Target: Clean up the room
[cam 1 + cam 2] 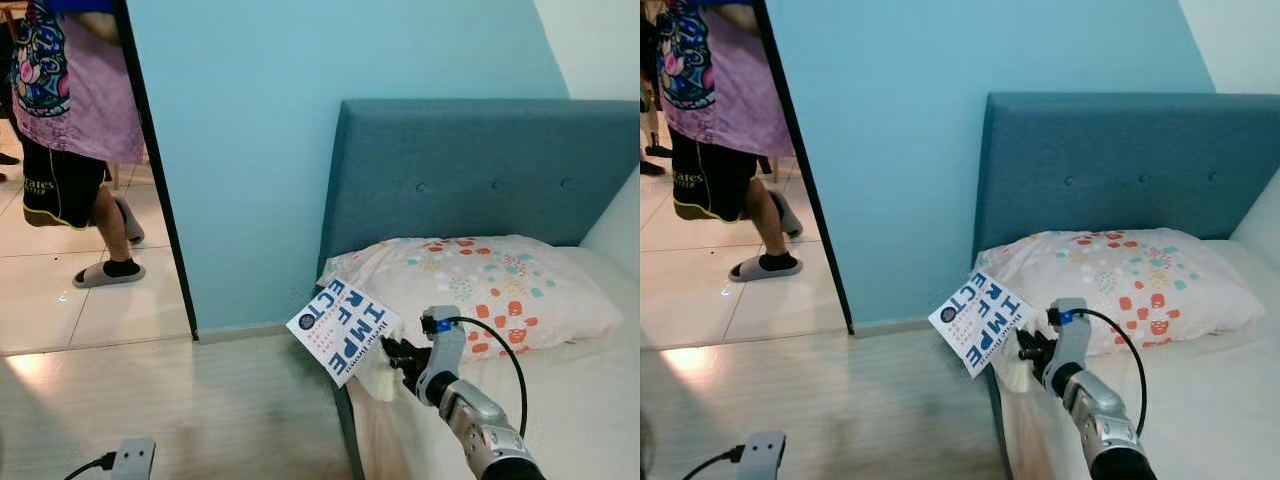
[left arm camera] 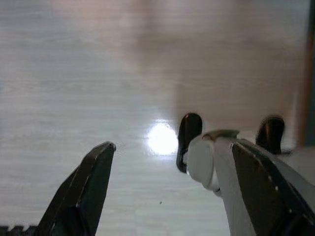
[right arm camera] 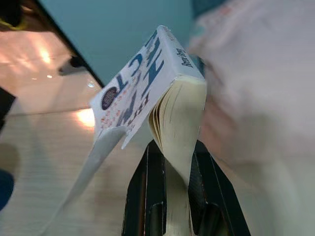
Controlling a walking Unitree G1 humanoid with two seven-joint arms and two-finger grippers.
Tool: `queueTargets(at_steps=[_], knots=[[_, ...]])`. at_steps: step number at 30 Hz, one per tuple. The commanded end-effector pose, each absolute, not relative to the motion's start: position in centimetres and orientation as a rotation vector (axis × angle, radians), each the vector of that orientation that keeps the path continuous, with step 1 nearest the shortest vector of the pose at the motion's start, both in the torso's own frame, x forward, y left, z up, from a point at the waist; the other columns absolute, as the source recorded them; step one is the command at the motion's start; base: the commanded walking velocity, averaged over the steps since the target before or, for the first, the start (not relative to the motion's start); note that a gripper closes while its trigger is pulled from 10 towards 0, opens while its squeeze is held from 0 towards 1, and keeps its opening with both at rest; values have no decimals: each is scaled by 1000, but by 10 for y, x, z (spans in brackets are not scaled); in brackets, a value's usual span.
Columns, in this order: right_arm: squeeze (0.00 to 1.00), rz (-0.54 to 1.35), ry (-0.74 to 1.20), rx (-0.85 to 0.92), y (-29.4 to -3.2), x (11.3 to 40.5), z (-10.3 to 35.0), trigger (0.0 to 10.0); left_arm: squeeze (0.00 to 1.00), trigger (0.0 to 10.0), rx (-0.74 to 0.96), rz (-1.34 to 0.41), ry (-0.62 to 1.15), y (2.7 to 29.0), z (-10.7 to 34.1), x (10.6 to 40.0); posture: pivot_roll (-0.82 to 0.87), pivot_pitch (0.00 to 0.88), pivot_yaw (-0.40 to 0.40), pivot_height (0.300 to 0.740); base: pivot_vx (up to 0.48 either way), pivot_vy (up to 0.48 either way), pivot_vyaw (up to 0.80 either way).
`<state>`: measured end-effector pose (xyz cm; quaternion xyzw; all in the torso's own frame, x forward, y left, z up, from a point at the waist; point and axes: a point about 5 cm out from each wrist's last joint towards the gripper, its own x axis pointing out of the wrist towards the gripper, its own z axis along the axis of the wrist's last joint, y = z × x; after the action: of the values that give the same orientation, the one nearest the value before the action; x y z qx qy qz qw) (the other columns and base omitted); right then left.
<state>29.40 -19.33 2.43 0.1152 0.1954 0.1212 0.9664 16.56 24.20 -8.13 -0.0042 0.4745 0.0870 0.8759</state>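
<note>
The right gripper (image 1: 392,352), at the end of a silver arm with a black cable looped over its wrist, pinches a white paperback book with large blue lettering on its cover (image 1: 343,327). In the right wrist view the two black fingers (image 3: 147,182) press on the book's pages from either side, and the cover flares open above them. The book hangs in the air at the left edge of the bed with white sheet (image 1: 590,400), just in front of a white pillow patterned with orange and teal shapes (image 1: 480,285) that lies against the teal padded headboard (image 1: 480,170).

The left gripper (image 2: 167,187) points down at the pale wood-look floor (image 1: 200,400), its two dark fingers spread apart with nothing between them.

Beyond a black-framed doorway in the light blue wall (image 1: 240,150), a person in a purple shirt, black shorts and grey slippers (image 1: 70,130) stands on beige tiles.
</note>
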Motion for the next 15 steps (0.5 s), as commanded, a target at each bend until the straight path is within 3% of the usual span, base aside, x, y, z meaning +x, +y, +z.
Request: queueTargets(at_steps=[1,15], knots=[[0,193,398,242,-205,292,24,10000,0,10000,-12,168,1021,239,-85,160,32,2,-51,735,0,0,0],[0,56,565,611,-213,276,-2,10000,0,10000,0,188,1007,241,-84,161,35,7,-49,730,0,0,0]])
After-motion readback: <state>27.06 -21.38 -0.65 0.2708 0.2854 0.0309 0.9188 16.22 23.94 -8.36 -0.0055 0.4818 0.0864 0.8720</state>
